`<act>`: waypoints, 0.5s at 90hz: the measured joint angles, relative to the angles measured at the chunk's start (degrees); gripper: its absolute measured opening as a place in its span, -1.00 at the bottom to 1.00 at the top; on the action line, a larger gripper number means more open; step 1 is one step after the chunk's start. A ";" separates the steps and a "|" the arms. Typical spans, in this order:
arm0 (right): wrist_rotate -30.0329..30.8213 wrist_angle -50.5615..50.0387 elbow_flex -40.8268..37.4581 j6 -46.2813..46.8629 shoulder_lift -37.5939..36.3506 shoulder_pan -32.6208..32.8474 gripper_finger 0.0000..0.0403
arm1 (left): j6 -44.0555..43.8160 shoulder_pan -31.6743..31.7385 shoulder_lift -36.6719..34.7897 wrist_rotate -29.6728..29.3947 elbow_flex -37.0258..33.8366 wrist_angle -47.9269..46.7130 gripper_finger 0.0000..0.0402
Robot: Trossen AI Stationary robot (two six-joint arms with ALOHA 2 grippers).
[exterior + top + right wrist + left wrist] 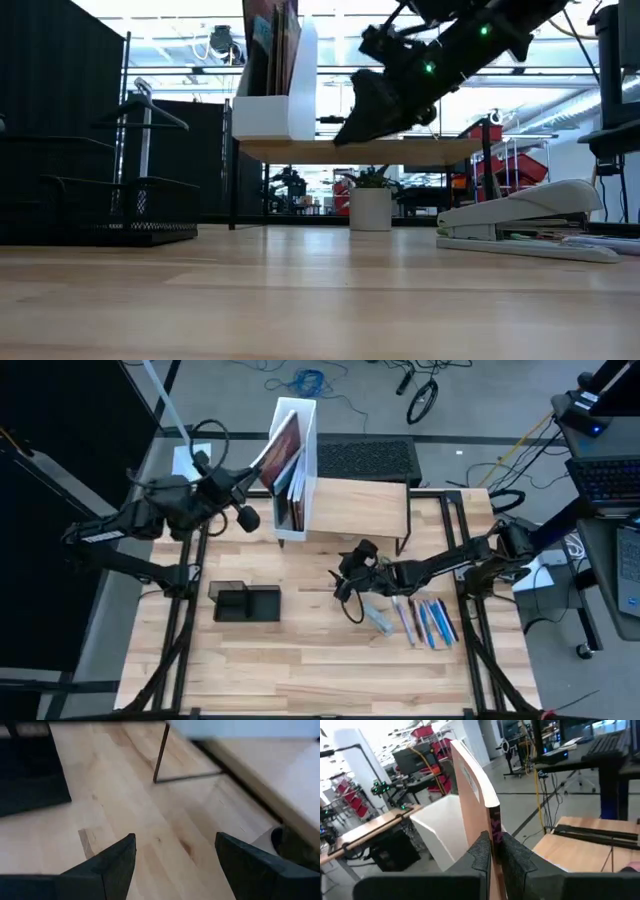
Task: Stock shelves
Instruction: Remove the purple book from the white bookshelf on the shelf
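The shelves (362, 508), a low riser with a light-wood top on thin black legs, stand at the table's far middle. A white file box (300, 430) holding books stands on the top's left end (275, 150). My left gripper (258, 478) is beside the box's left side, shut on a thin brown book (283, 445) with a white edge, which tilts out of the box's open top. My right gripper (345, 582) hangs open above the table (365, 120) in front of the shelves, with nothing between its fingers (175, 850). My left gripper pinches the book's thin edge (493, 827) between its two fingers, one finger on each cover. The fingers come from the table's left side and lie along the edge. The book rises tilted beyond them over the white box (440, 822); its lower end is hidden.
A black organizer tray (245, 602) sits at the table's middle left. A grey stapler (378, 618) and several pens (425, 622) lie right of my right gripper. A keyboard (365, 458) lies on the desk at the far right. Bare table stretches along the near edge (320, 680).
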 joint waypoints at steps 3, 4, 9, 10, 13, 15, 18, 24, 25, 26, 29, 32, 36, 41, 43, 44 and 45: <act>0.01 -0.18 0.01 -0.46 -0.35 0.00 0.26 | 1.05 -0.36 0.00 0.00 0.84 -0.04 -0.95; 0.06 -0.11 0.02 -0.57 -0.42 0.01 0.26 | 1.34 -0.49 0.00 -0.03 1.10 -0.07 -0.95; -0.02 0.02 0.18 -1.31 -1.09 0.00 0.26 | 2.63 -1.14 0.00 -0.12 2.41 -0.01 -0.95; -0.13 -0.02 0.18 -1.50 -1.24 0.00 0.26 | 2.90 -1.29 0.00 -0.17 2.67 -0.04 -0.95; -0.22 -0.06 0.19 -2.01 -1.59 0.02 0.26 | 3.64 -1.77 -0.02 -0.19 3.36 -0.04 -0.95; -0.22 0.00 0.33 -2.26 -1.85 0.02 0.26 | 4.15 -2.05 -0.02 -0.21 3.81 0.03 -0.95; -0.30 -0.28 0.60 -2.65 -2.44 0.04 0.26 | 4.75 -2.56 -0.02 -0.24 4.50 0.09 -0.95; -0.25 -0.71 0.99 -3.17 -3.50 0.04 0.26 | 5.04 -3.72 -0.02 -0.22 5.55 -0.01 -0.95; -0.26 -0.69 1.06 -3.23 -3.74 0.04 0.26 | 5.03 -3.94 -0.02 -0.21 5.68 0.00 -0.95; -0.27 -0.64 1.15 -3.31 -3.95 0.04 0.26 | 5.02 -4.17 -0.02 -0.19 5.80 0.00 -0.95; -0.28 -0.66 1.48 -3.44 -4.57 0.04 0.26 | 5.02 -4.87 -0.04 -0.15 6.15 -0.13 -0.95; -0.26 -0.78 1.94 -3.54 -5.20 0.09 0.26 | 4.98 -5.70 -0.04 -0.09 6.55 -0.16 -0.95; -0.26 -0.71 2.70 -4.03 -6.11 0.37 0.26 | 4.90 -6.86 -0.02 0.12 7.20 -1.16 -0.95; -0.16 -0.67 3.63 -6.10 -7.30 0.83 0.26 | 4.52 -8.35 -0.02 0.33 8.10 -2.54 -0.95; -0.15 -0.67 4.02 -7.20 -7.83 1.08 0.26 | 4.46 -8.98 -0.02 0.38 8.39 -2.85 -0.95; -0.17 -0.65 4.20 -7.77 -8.10 1.22 0.26 | 4.45 -9.30 -0.02 0.40 8.50 -2.99 -0.95; -0.22 -0.61 4.37 -8.33 -8.35 1.39 0.26 | 4.45 -9.63 -0.02 0.42 8.62 -3.20 -0.95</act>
